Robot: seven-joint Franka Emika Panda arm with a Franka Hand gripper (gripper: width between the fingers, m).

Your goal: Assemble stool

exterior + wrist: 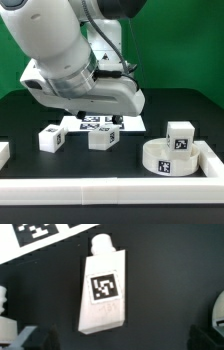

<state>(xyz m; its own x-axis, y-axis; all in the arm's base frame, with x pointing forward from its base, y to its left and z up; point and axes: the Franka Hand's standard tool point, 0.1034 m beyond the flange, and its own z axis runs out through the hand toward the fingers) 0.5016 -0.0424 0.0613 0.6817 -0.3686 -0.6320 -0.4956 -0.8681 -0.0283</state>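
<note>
— What do we see nearest?
— The seat (165, 160) by the worktop's (30, 165) front edge, toward the exterior view's right, a leg (180, 135) upright in it.
— Farther back?
— Two more legs (52, 138) mid-worktop. Our gripper (118, 341) stands wide, empty, over a lying leg (105, 288).

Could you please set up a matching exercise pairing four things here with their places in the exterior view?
Things:
1 seat
2 marker board
3 long rail
4 leftmost leg

Places:
a along the front edge
b exterior view's right
c beneath the arm
d exterior view's left of the marker board

Pairs: 1-b, 2-c, 3-a, 4-d
</note>
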